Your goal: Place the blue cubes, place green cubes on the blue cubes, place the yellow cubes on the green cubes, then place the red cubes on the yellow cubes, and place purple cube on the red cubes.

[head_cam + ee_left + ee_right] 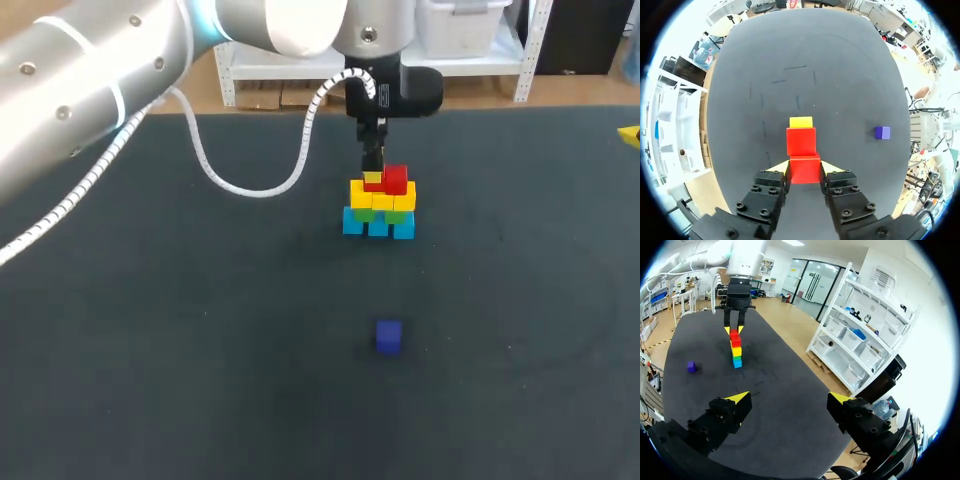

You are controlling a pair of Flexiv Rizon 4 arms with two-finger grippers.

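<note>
My left gripper (372, 176) pinches the last red cube (805, 169) onto the upper-centre stack (378, 212); the purple cube (389, 337) remains, and my right gripper (790, 402) gapes empty.

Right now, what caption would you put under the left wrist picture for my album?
Left gripper shut on a red cube, second red cube just ahead, purple cube apart on the table.

The stack is showing blue cubes (378, 225) lowest, then green cubes (365, 214), yellow cubes (402, 197) and red cubes (395, 180) topmost. A purple cube (389, 337) is lying nearer on the plain dark grey table (200, 330). The black left gripper (805, 167) and right gripper (790, 398) are wearing yellow tips.
</note>
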